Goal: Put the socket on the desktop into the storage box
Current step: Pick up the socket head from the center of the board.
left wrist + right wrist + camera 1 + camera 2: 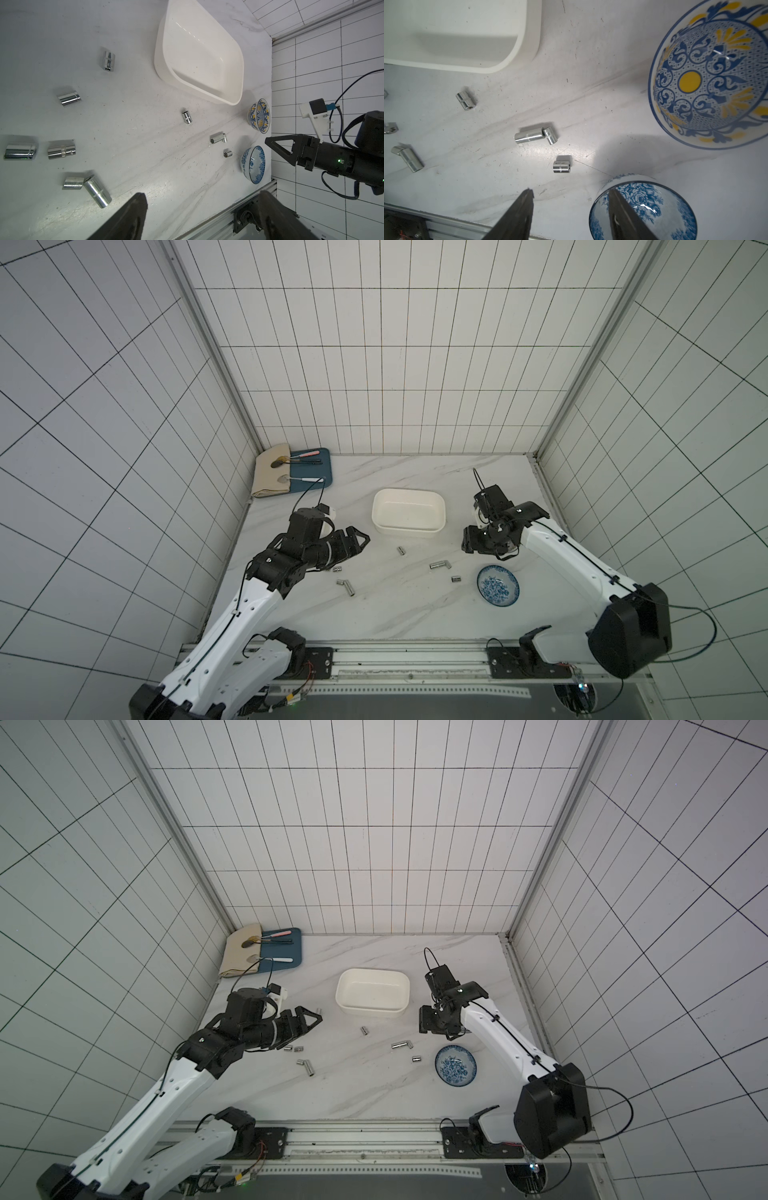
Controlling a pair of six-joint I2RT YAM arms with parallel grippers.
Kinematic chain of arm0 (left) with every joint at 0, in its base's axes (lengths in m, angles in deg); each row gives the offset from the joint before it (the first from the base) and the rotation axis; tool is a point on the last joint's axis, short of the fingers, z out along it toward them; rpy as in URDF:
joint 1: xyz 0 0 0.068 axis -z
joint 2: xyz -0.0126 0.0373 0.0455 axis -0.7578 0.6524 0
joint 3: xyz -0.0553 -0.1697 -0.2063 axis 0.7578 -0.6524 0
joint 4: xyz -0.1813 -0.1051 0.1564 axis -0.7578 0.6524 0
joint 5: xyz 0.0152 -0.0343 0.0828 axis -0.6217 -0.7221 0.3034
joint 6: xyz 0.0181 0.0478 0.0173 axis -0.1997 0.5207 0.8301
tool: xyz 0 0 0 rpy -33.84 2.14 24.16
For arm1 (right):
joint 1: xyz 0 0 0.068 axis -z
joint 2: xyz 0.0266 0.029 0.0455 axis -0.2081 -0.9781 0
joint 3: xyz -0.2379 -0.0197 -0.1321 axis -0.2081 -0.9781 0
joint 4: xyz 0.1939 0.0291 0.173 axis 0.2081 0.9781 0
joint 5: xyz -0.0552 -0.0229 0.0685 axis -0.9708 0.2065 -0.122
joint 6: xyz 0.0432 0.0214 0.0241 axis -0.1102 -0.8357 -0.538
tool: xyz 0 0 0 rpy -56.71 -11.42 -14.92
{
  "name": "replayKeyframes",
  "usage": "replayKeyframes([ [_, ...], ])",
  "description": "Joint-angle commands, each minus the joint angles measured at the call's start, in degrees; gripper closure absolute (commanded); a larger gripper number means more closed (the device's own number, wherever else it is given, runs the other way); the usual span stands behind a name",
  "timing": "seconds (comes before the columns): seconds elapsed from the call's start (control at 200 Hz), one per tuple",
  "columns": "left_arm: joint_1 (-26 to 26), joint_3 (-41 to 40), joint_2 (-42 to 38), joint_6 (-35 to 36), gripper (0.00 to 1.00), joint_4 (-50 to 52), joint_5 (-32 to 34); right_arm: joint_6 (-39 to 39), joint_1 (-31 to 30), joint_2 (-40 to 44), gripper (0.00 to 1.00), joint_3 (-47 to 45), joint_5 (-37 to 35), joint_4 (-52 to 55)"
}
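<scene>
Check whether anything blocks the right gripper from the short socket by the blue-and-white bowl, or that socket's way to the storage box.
Nothing visible lies between the right gripper and the short socket; the blue-and-white bowl sits beside. Toward the storage box, a touching pair of sockets lies in line; a lift should clear it.

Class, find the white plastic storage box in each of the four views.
In a top view: white rounded plastic storage box, centred between both arms.
In a top view: same spot.
Left wrist: most of the box, beside a yellow-and-blue patterned bowl.
Right wrist: only one rounded corner shows.
Shared landmark: the short chrome socket just in front of the box.
</scene>
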Motion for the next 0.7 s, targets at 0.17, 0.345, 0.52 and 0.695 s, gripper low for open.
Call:
replayKeyframes([
  [0.17, 5.45, -0.6, 4.1, -0.72, 0.13, -1.49, 4.38, 1.47, -3.62, -7.44, 0.44, 0.15, -0.85, -2.47],
  [0.345, 6.04, -1.57, 4.09, -1.72, 0.12, -2.16, 4.58, 1.49, -5.04, -12.6, 0.44, 0.29, -1.08, -4.85],
  [0.52, 6.13, -2.58, 3.51, -2.82, 0.12, -2.47, 4.53, 1.69, -6.1, -16.01, 0.46, 0.5, -1.04, -6.79],
  [0.695, 6.12, -2.88, 3.01, -3.56, 0.12, -2.59, 4.7, 1.91, -6.92, -19.24, 0.49, 0.9, -0.77, -7.8],
])
